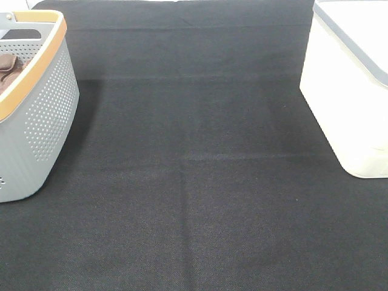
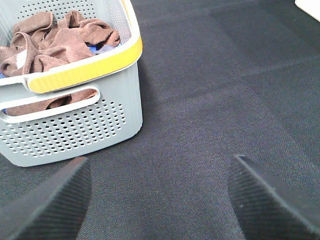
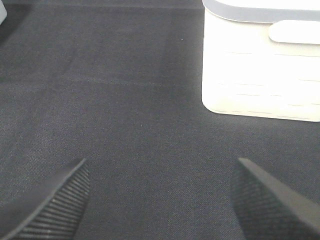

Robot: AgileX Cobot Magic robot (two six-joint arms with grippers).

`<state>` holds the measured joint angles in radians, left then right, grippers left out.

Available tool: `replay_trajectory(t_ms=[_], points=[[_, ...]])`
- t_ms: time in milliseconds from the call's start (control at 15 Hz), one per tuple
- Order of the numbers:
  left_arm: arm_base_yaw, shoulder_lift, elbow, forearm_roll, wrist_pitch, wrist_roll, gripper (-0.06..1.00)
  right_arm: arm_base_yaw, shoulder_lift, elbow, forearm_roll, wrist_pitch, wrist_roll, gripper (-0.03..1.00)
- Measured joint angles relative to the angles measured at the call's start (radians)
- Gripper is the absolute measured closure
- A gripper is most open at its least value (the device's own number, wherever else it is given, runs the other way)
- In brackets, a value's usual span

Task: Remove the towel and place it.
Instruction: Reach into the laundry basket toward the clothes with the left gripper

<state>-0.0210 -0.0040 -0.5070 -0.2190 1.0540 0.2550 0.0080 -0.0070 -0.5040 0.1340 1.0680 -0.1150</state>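
A crumpled brown towel (image 2: 55,37) lies inside the grey perforated basket (image 2: 70,135) with the yellow-orange rim. In the high view the basket (image 1: 36,115) stands at the left edge, and a bit of the towel (image 1: 8,64) shows inside it. My left gripper (image 2: 157,200) is open and empty, well above the black cloth, short of the basket. My right gripper (image 3: 160,200) is open and empty over the cloth, short of a white box (image 3: 260,75). Neither gripper shows in the high view.
The white box (image 1: 351,85) with a grey rim stands at the right edge of the high view. A black cloth (image 1: 194,182) covers the table between basket and box. Something blue (image 2: 102,48) lies under the towel in the basket.
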Motion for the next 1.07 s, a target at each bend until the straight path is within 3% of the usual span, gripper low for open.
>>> replay_trajectory(t_ms=[1067], points=[[0.000,0.000,0.000,0.000,0.000,0.000,0.22,0.000,0.000,0.000,0.000,0.000,0.000,0.23]])
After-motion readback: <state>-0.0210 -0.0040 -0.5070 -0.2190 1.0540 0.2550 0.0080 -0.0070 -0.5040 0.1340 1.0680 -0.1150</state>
